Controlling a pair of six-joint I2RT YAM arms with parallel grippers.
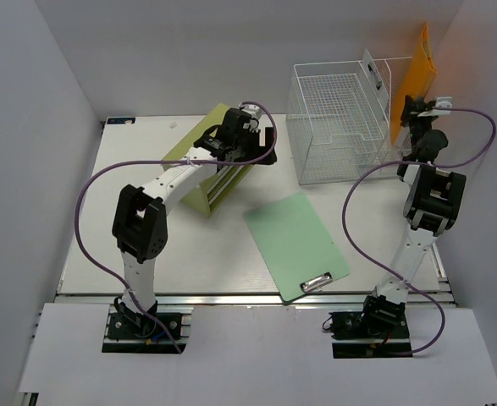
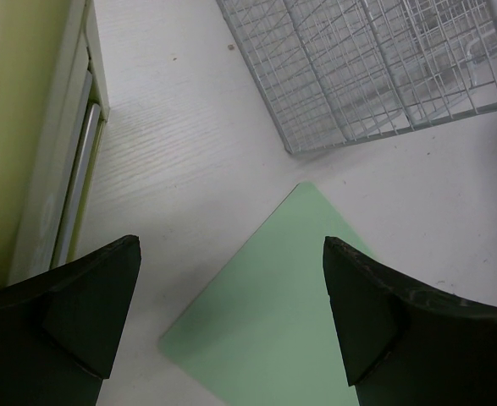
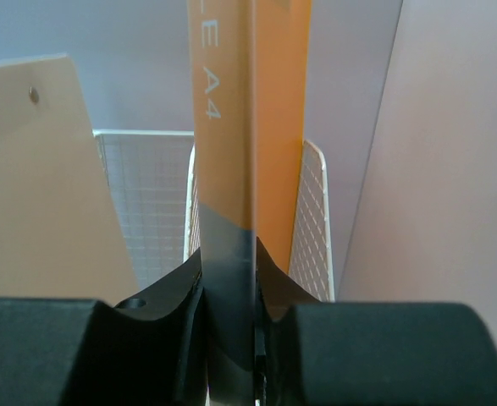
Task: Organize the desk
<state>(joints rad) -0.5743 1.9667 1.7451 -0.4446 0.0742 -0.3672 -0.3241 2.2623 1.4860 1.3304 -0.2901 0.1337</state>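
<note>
The white desk (image 1: 146, 245) holds a light green clipboard (image 1: 296, 243) lying flat near the front, its metal clip (image 1: 318, 282) toward me. It also shows in the left wrist view (image 2: 290, 321). My left gripper (image 1: 263, 145) is open and empty, hovering beside the olive-green drawer box (image 1: 207, 165), above the clipboard's far corner. My right gripper (image 1: 416, 108) is shut on an orange folder (image 1: 415, 80), held upright on edge beside the white wire tray rack (image 1: 337, 123). In the right wrist view the folder (image 3: 252, 110) stands edge-on between my fingers.
The drawer box (image 2: 28, 144) sits left of the left fingers. The wire rack (image 2: 375, 68) fills the back right. A whitish clipboard (image 1: 373, 72) stands in the rack. A beige panel (image 3: 45, 186) shows left of the folder. Walls close in on both sides.
</note>
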